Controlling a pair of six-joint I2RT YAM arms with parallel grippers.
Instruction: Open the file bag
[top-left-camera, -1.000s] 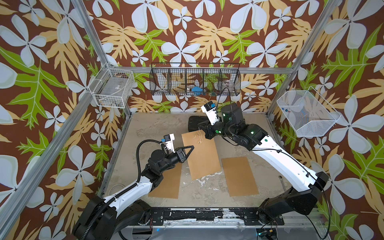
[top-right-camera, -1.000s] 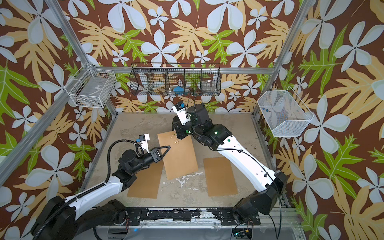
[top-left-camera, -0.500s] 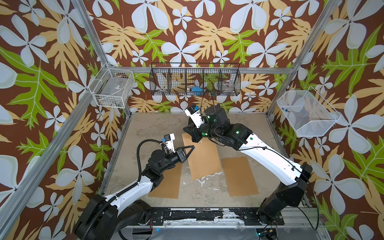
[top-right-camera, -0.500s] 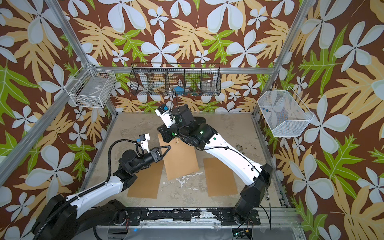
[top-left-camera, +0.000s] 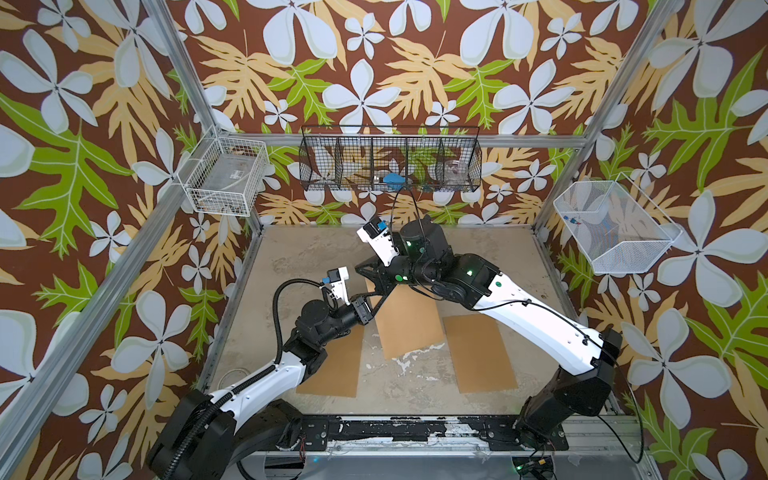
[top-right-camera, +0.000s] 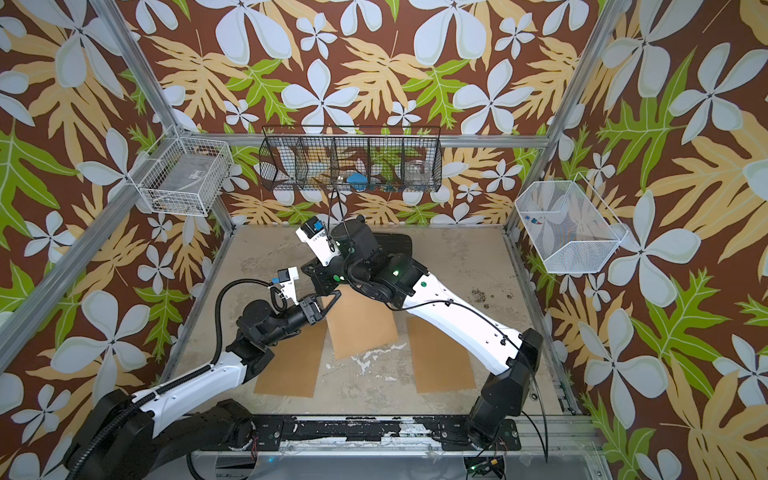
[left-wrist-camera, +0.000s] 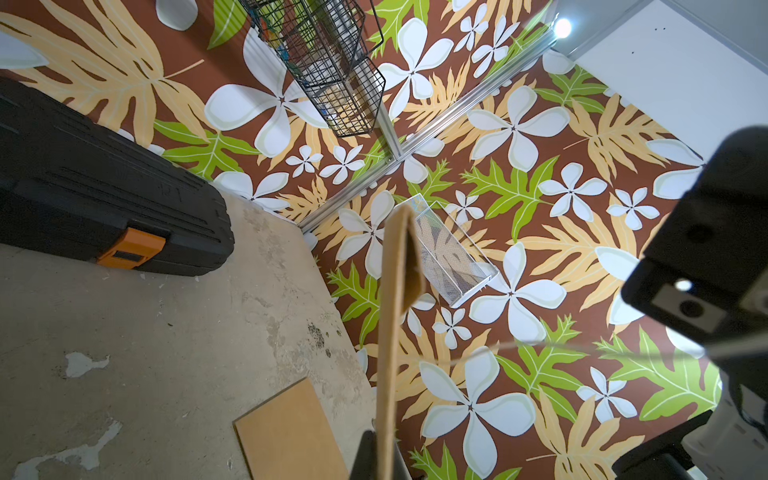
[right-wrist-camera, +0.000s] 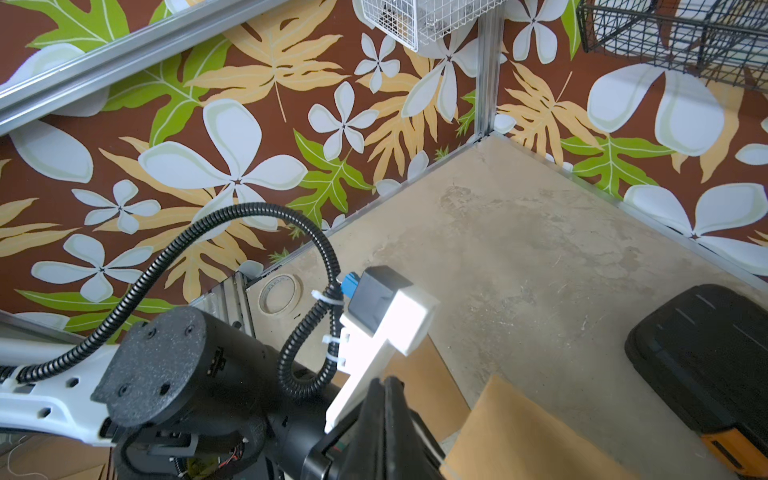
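Hanging on the back wall at 12 o'clock, the black wire basket (top-left-camera: 390, 160) is split into compartments; one holds a blue item (top-left-camera: 392, 178) and one further right a clear jar (top-right-camera: 417, 170). At 10 o'clock the white wire basket (top-left-camera: 226, 176) carries something pale that is too faint to name, and at 3 o'clock the white mesh basket (top-left-camera: 615, 226) has a few small coloured bits (top-left-camera: 575, 220) in its far corner. A black toolbox (top-right-camera: 395, 243) lies shut at the table's (top-left-camera: 291, 253) 12 o'clock edge. The file bag (top-left-camera: 409, 328) sits at the table's centre, its far end raised off the surface, between two flat brown envelopes at 7 o'clock (top-left-camera: 332, 370) and 4 o'clock (top-left-camera: 482, 353). Reaching in from 7 o'clock with its elbow bent, the left gripper (left-wrist-camera: 382, 449) has its jaws clamped on the bag's raised edge. Stretching across from 5 o'clock, the right arm folds over the bag's far end, and the right gripper (right-wrist-camera: 386, 399) has its jaws pressed together on a thin string (left-wrist-camera: 540, 343) running from the bag.
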